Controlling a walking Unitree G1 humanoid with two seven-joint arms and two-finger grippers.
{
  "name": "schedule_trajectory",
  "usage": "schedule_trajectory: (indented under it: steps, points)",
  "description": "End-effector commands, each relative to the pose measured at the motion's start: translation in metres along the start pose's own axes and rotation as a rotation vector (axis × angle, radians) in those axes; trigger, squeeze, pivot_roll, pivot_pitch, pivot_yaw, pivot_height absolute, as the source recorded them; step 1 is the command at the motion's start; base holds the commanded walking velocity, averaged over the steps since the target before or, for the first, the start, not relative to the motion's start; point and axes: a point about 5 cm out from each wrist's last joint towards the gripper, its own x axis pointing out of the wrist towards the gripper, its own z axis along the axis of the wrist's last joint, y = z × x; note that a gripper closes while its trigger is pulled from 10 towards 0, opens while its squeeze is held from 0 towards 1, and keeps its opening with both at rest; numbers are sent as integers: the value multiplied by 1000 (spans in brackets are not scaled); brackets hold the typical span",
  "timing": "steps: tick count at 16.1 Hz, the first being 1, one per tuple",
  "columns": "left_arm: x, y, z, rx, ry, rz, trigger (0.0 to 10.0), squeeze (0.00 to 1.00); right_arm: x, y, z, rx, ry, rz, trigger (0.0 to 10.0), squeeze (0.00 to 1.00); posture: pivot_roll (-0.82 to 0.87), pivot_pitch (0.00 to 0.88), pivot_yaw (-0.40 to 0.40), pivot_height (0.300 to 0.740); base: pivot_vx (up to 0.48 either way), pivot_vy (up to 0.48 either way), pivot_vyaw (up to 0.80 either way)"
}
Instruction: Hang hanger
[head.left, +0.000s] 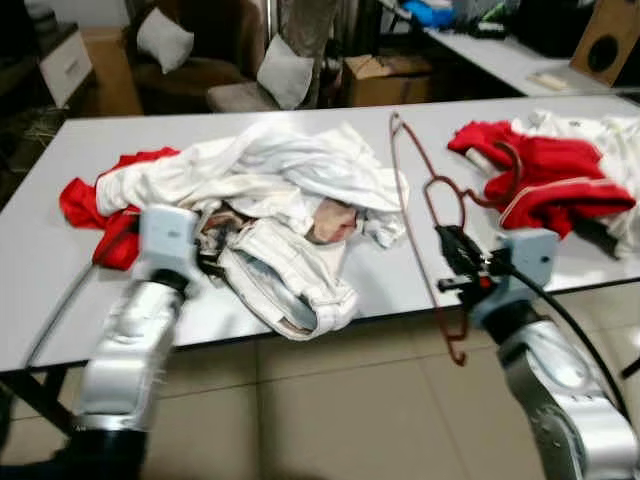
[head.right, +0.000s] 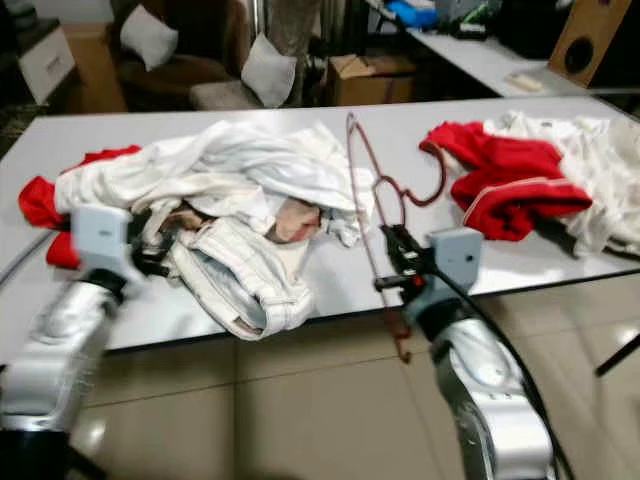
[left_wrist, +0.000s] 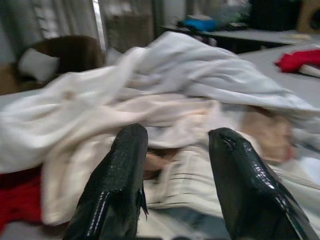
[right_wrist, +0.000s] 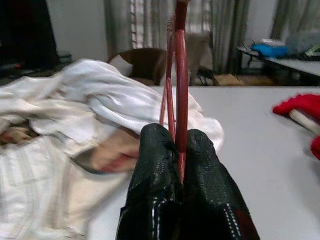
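Red wire hanger (head.left: 430, 215) stands right of centre over the counter (head.left: 420, 120) edge, your right hand (head.left: 452, 262) pinching its bar for carrying; your left hand (left_wrist: 172, 175) spreads at the white clothes (head.left: 290, 175).

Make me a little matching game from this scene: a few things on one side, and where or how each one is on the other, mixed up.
Things:
1. hanger
2. left gripper
3. white clothes pile
4. red and white garment

States:
A. lying on the table's right part, untouched
B. open, fingers at the edge of the pile
C. clamped between the right gripper's fingers
D. heaped in the middle of the table

Pairs: 1-C, 2-B, 3-D, 4-A
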Motion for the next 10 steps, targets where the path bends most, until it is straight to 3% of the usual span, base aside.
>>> schedule_trajectory:
  steps: [1, 8, 10]
  points:
    - [-1, 6, 5, 25, -4, 9, 10000, 0, 1, 3, 3, -5, -27, 12, 10000, 0, -105, 0, 12, 740, 307, 0, 0]
    - [0, 5, 1, 29, 14, 0, 10000, 0, -2, 0, 3, -32, -33, 6, 10000, 0, -115, 0, 22, 740, 301, 0, 0]
    - [1, 8, 0, 34, 23, 20, 10000, 0, -2, 1, 3, -34, -35, 8, 10000, 0, -111, 0, 24, 740, 0, 0, 0]
